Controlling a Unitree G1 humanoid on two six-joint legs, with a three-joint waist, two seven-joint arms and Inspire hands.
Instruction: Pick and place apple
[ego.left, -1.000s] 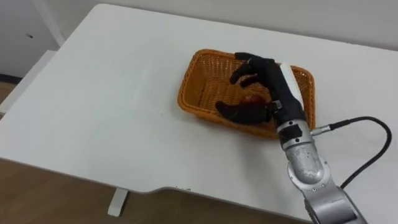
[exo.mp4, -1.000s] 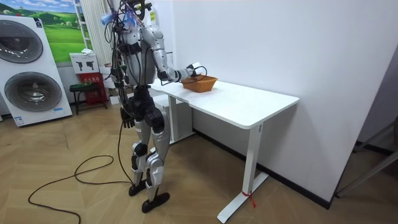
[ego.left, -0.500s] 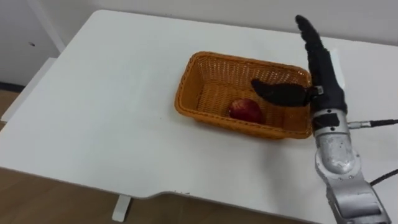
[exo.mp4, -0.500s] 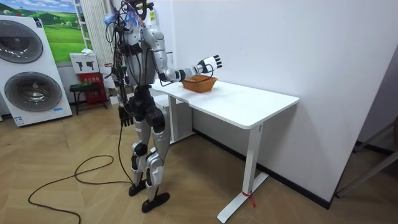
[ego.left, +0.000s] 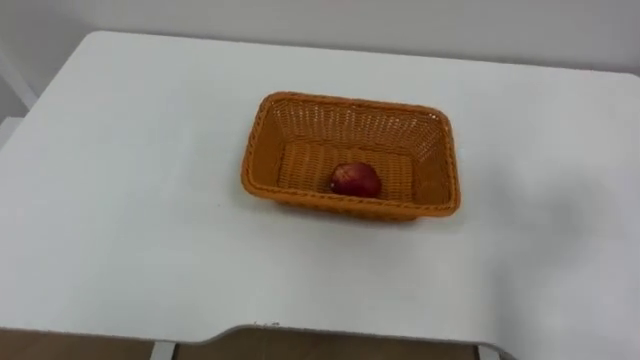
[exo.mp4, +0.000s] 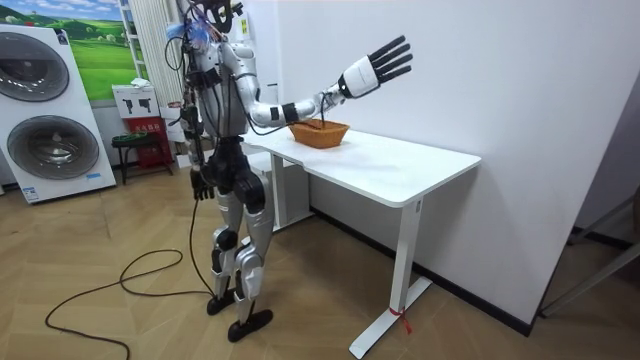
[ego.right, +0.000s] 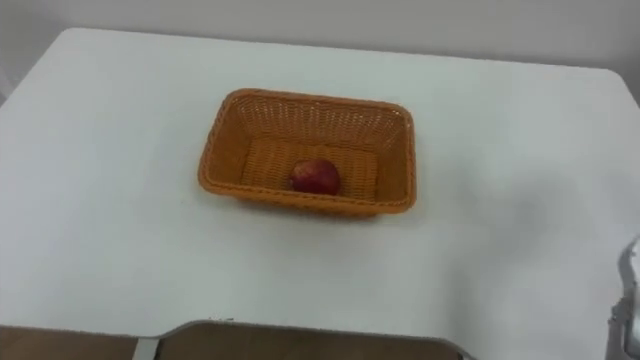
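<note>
The right hand (exo.mp4: 372, 70), which a second ago sat inside the basket with its fingers bent around the apple and half a second ago had let go and was at the basket's right end, is now raised high above the table (ego.left: 140, 200), arm stretched forward and upward, fingers straight and spread wide, holding nothing. The apple (ego.left: 355, 180) stays where it was released: it lies on the floor of the orange wicker basket (ego.left: 350, 122), close to the near wall and roughly midway along it, red and resting free. The basket has not moved on the white tabletop; its changed place in the eye views comes from the head camera's own shift. The apple is well apart from the raised hand, low in the basket while the hand is up in front of the white wall beyond it. The eye views give the apple and the basket's woven interior plainly; the room view gives the robot standing upright at the table's long front side, on the room view's left, facing the basket, with its left hand (exo.mp4: 201, 186) hanging by its hip, too small there to tell its state, and two washing machines (exo.mp4: 50, 110) behind it.
</note>
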